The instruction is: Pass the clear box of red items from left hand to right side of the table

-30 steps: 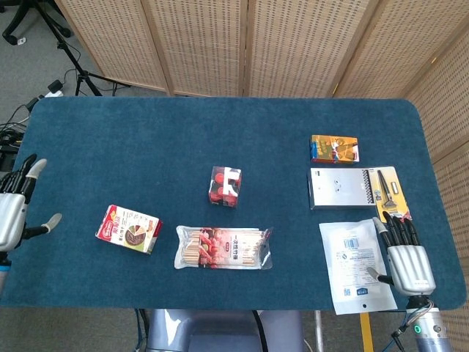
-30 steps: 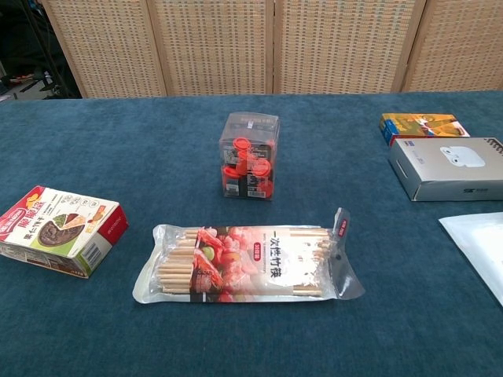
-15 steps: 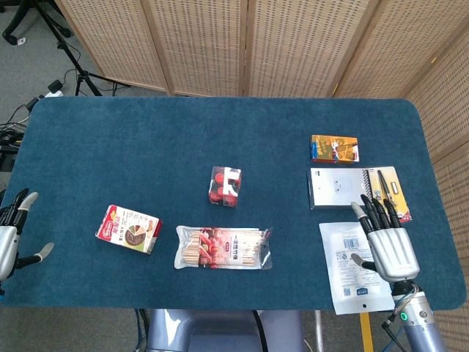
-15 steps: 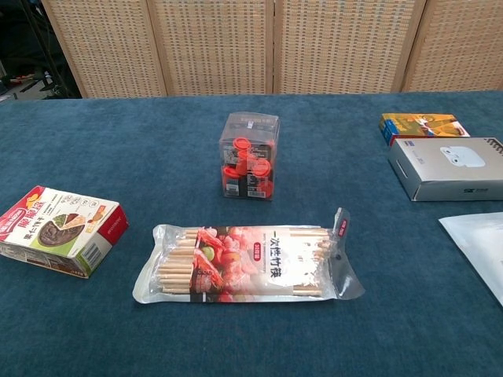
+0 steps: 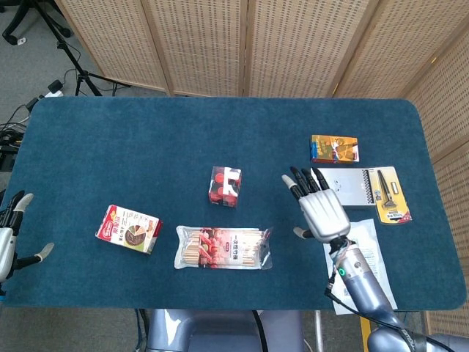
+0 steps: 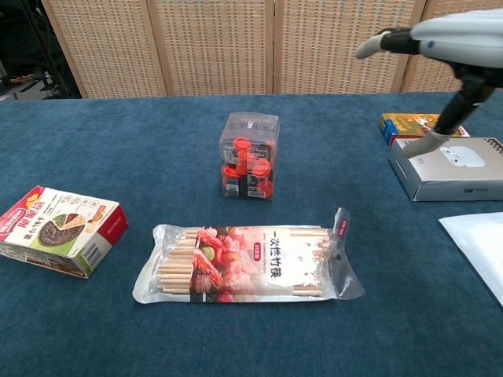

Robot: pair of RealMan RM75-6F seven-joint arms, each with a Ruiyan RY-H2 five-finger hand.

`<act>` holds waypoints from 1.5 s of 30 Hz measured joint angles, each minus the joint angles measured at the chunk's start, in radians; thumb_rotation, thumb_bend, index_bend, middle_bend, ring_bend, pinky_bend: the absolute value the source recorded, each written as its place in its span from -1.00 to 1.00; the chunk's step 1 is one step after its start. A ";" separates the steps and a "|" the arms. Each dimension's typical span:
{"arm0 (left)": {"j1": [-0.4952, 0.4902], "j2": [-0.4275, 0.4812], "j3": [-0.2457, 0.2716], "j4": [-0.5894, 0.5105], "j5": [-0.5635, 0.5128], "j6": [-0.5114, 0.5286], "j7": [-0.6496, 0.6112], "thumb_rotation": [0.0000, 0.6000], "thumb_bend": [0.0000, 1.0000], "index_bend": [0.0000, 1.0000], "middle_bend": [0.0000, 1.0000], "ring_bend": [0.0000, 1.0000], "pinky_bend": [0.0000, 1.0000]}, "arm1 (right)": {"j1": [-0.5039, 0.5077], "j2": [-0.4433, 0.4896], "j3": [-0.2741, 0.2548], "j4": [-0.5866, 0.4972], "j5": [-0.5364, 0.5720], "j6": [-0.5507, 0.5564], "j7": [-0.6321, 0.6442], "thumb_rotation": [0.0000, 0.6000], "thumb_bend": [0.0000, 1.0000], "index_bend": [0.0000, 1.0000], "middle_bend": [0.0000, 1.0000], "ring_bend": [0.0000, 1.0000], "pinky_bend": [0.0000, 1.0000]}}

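The clear box of red items [image 5: 226, 186] stands near the table's [image 5: 146, 147] middle. The right robot hand [image 5: 316, 211] hovers beside it, fingers spread, empty. The left robot hand [image 5: 9, 238] at the left edge, partly cropped, seems spread too.

The left hand [image 5: 7, 238] is cut by the head view's left edge. The right hand [image 5: 316, 209] covers part of the white box [image 5: 352, 188]; the white pouch [image 6: 479, 247] runs off the chest view.
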 measured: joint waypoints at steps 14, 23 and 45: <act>0.000 -0.009 -0.025 0.033 -0.006 -0.071 -0.014 1.00 -0.59 -1.00 -1.00 -0.72 -0.68 | 0.423 -0.205 0.122 0.105 0.561 -0.013 -0.207 1.00 -0.89 -1.00 -1.00 -1.00 -1.00; -0.007 -0.017 -0.041 0.061 -0.031 -0.131 -0.040 1.00 -0.59 -1.00 -1.00 -0.72 -0.68 | 0.606 -0.278 0.146 0.291 0.777 -0.052 -0.239 1.00 -0.89 -1.00 -1.00 -1.00 -1.00; -0.009 -0.028 -0.073 0.107 -0.059 -0.196 -0.076 1.00 -0.58 -1.00 -1.00 -0.72 -0.68 | 0.766 -0.323 0.060 0.590 0.925 -0.284 -0.154 1.00 -0.89 -1.00 -1.00 -1.00 -1.00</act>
